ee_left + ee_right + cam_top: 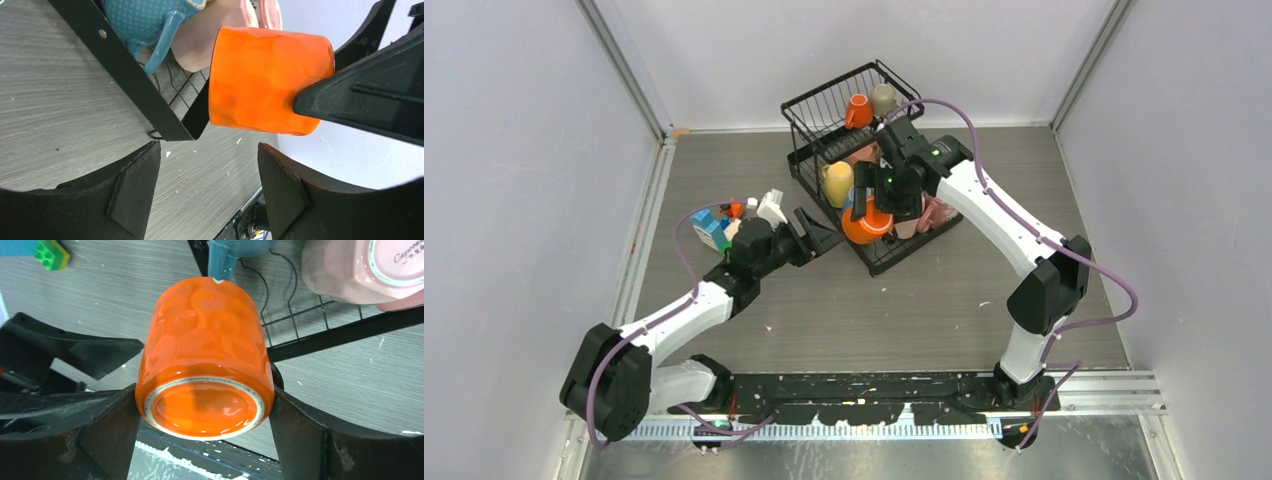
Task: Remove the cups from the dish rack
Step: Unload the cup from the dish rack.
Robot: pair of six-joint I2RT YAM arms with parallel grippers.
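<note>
Two pincers show in the top view. R: the right pincer (871,205) is clamped on the orange cup (867,222). In the right wrist view you see its fingers (107,435) pressed against both sides of the cup's body, base toward the cam. The cup is at the near corner of the dish rack (824,110), lower tray. Whether it touches the rack, you cannot tell.

L: the left pincer (817,235) has its jaws spread w/ nothing between them. It sits well above the counter (924,310), just beside the rack's corner, aimed at the orange cup.

Other cups in the rack:
- yellow cup (838,183), pink cup (936,213), light blue cup (145,20): lower tray
- small orange cup (858,112), grey cup (884,98): upper basket

Coloured blocks (714,228) lie on the counter near the L arm.
</note>
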